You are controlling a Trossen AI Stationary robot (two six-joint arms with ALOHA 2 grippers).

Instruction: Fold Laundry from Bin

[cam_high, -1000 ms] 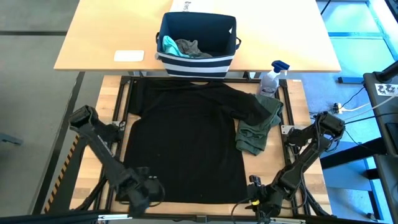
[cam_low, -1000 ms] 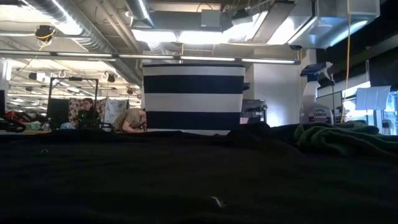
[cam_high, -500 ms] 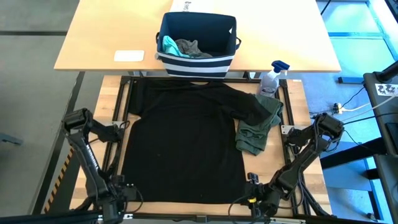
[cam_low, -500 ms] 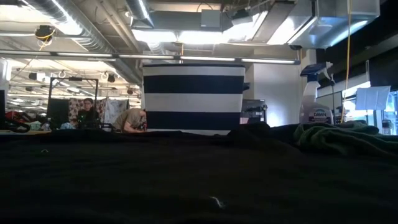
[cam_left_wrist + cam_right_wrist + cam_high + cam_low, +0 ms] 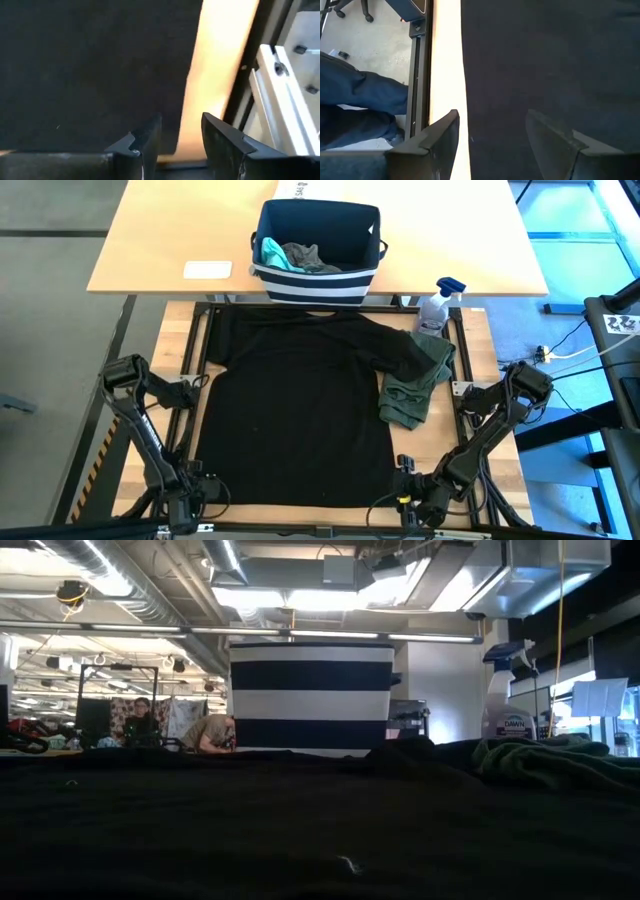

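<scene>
**Desk:** Where does the large black cotton T-shirt lie relative to each pincer?

**Photographer:** It is spread flat across the slatted wooden work surface, collar toward the bin. The left pincer sits at the shirt's near left corner, its two dark fingers parted and grasping nothing, the hem edge just ahead of them beside a bare strip of wood. The right pincer sits at the near right corner, fingers spread wide, one over bare wood and one over black cloth, holding nothing.

**Desk:** And the rest of the laundry?

**Photographer:** A crumpled olive-green cloth piece lies partly under the shirt's right sleeve, well away from both pincers. The rectangular navy-blue fabric bin with white stripes round its base stands on the pale tabletop beyond the collar, with a teal piece and a rumpled grey garment inside.

**Desk:** Anything else?

**Photographer:** A clear spray bottle with a blue trigger stands near the olive-green piece, and a flat white card lies left of the bin. From table height the black cloth fills the foreground, soft and matte, with the striped bin wall rising behind it.
</scene>
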